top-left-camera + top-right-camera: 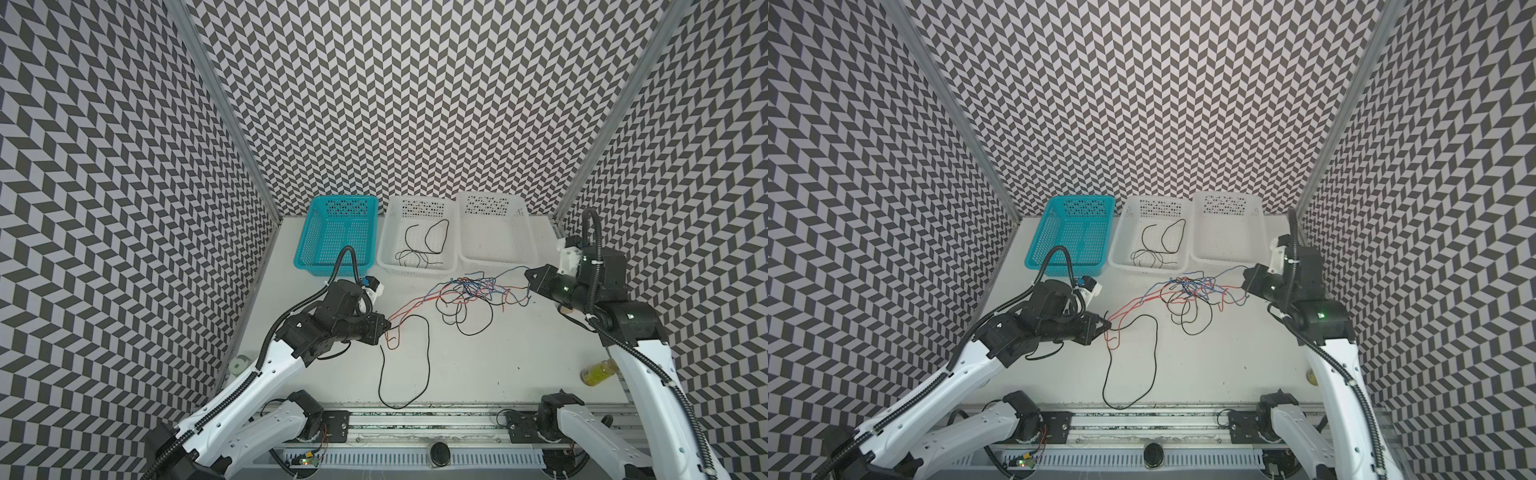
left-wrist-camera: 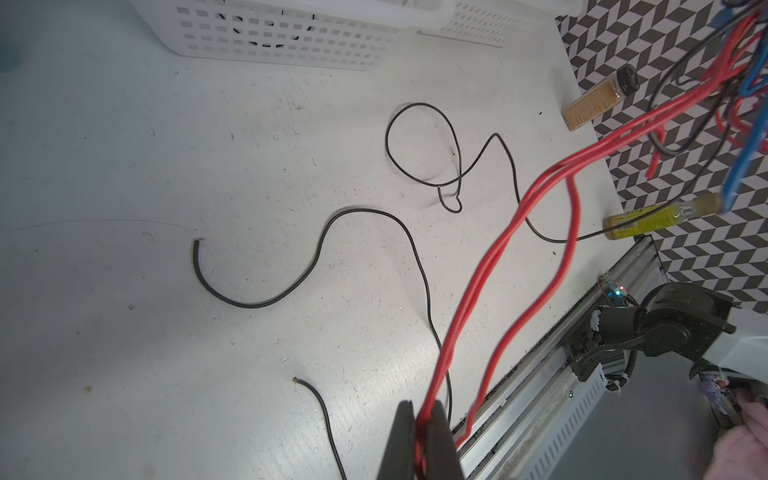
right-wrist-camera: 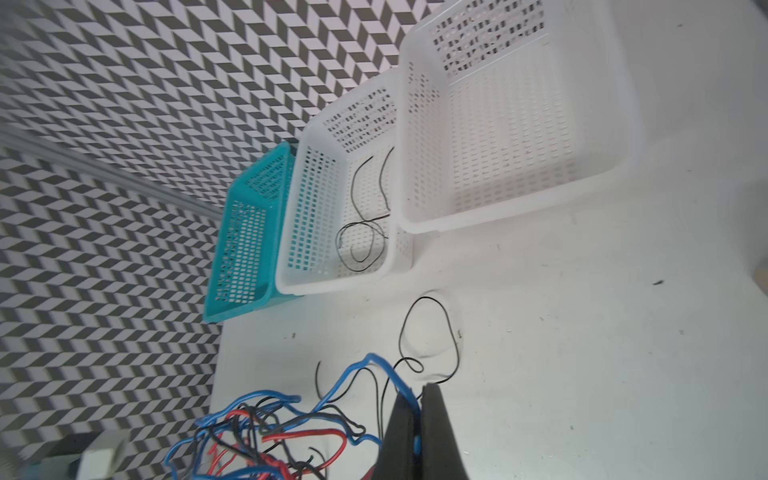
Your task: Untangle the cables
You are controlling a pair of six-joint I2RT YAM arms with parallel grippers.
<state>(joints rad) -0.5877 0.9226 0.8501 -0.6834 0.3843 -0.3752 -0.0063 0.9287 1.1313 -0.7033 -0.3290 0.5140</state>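
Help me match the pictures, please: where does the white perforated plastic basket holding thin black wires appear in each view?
Both top views: the white perforated plastic basket is the middle one in the row of three.
Left wrist view: along the picture's upper edge, cut off.
Right wrist view: near the picture's centre.
Shared landmark: the other white plastic basket right beside it, seen in all four views.

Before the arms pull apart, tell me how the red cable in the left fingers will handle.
Likely floppy: the red cable sags in loose curves from the left fingers. Probably light, held by a pinch alone. Pulling may drag the tangle, which it runs into.
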